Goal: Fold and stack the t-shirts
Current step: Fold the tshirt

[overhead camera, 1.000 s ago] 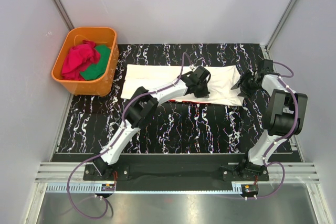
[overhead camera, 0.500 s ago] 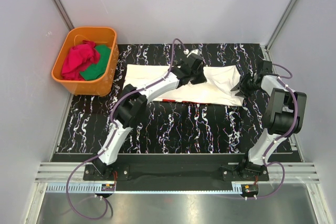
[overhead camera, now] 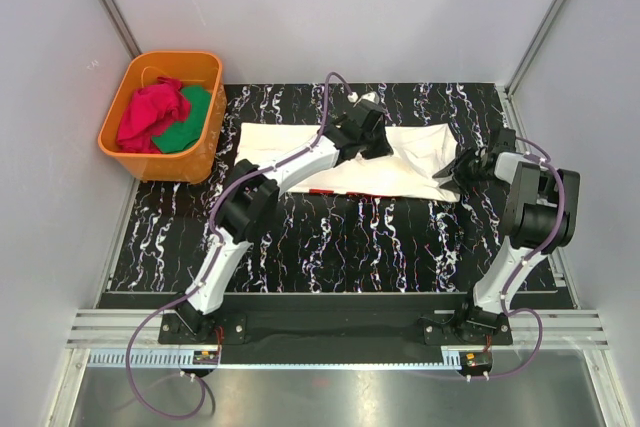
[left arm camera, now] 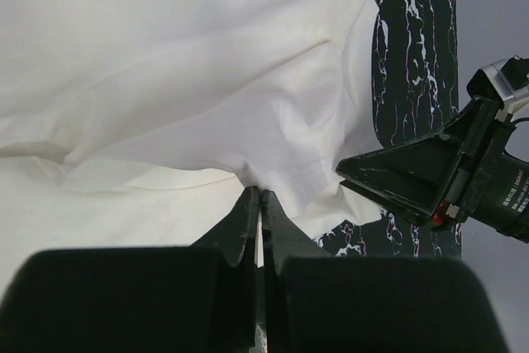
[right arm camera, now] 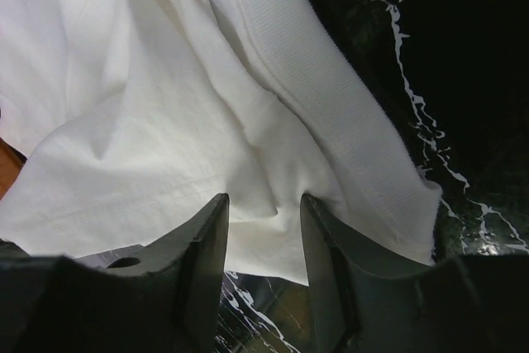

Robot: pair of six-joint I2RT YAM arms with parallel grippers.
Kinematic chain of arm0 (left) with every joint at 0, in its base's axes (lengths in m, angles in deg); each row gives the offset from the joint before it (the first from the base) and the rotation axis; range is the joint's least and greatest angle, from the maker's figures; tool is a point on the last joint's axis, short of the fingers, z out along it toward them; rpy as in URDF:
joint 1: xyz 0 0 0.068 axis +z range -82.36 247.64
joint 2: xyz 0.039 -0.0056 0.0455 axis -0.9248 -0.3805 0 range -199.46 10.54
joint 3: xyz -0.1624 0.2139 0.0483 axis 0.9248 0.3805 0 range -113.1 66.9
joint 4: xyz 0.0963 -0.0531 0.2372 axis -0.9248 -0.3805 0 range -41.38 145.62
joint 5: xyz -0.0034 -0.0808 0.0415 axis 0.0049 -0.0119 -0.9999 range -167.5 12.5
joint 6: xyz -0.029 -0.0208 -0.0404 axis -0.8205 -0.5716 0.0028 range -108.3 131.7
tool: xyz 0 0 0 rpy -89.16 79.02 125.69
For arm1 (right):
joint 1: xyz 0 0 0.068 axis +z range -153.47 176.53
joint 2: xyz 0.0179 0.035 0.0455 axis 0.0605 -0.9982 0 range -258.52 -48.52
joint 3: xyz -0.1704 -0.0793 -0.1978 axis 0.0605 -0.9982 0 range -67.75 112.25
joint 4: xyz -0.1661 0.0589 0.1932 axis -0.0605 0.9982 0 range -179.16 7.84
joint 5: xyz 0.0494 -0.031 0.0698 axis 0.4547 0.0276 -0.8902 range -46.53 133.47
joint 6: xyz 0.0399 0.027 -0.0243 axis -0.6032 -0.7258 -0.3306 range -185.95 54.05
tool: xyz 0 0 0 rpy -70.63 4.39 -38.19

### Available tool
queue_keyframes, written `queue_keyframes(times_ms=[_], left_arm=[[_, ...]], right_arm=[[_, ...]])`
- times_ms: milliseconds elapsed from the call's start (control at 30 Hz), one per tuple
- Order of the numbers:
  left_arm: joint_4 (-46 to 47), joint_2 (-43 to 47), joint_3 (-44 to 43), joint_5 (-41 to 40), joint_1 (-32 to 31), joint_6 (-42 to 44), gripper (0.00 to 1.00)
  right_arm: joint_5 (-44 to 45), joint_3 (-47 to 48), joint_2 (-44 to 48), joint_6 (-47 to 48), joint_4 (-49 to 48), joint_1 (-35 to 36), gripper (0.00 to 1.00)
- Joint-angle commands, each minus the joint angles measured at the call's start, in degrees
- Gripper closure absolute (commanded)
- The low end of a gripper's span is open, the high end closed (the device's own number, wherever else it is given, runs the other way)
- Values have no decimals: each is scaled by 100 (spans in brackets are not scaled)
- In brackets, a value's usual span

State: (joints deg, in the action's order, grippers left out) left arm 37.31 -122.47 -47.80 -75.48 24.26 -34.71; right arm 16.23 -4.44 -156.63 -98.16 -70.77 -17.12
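A cream-white t-shirt (overhead camera: pixel 290 147) lies spread across the back of the black marbled mat. My left gripper (overhead camera: pixel 376 147) is over its middle, shut on a pinched fold of the white cloth (left arm camera: pixel 207 55), with the jaws closed together at the fold (left arm camera: pixel 259 196). My right gripper (overhead camera: pixel 459 167) is at the shirt's right edge, open, its fingers (right arm camera: pixel 207 245) astride a bunch of white cloth (right arm camera: pixel 165 80) at the hem. One right finger (left arm camera: pixel 405 175) shows in the left wrist view. A thin red strip (overhead camera: pixel 326 190) peeks out under the shirt's near edge.
An orange plastic tub (overhead camera: pixel 170 165) stands on the back left corner of the mat, holding red-pink cloth (overhead camera: pixel 150 115) and green cloth (overhead camera: pixel 190 122). Grey walls close in the back and both sides. The black marbled mat (overhead camera: pixel 340 247) runs to the near rail.
My left gripper moved back and up, pulling the pinched white cloth with it. My right gripper shifted slightly nearer along the shirt's right edge.
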Motion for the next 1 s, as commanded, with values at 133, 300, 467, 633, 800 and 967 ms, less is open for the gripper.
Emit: queue_keyframes(times_ms=[133, 300, 467, 633, 800, 967], left_arm=[[372, 100, -79, 184, 57, -43, 100], [398, 117, -62, 228, 57, -52, 100], [468, 126, 17, 263, 57, -87, 100], [486, 126, 35, 316, 48, -140, 100], [512, 214, 149, 316, 48, -114, 100], [574, 223, 184, 369, 48, -158, 100]], right_arm=[[9, 85, -218, 65, -363, -15, 56], [-9, 59, -202, 83, -345, -6, 60], [53, 67, 71, 109, -266, -6, 61], [-62, 226, -60, 57, -222, -6, 70], [-97, 261, -105, 65, -178, 3, 68], [-123, 287, -148, 48, -204, 3, 71]])
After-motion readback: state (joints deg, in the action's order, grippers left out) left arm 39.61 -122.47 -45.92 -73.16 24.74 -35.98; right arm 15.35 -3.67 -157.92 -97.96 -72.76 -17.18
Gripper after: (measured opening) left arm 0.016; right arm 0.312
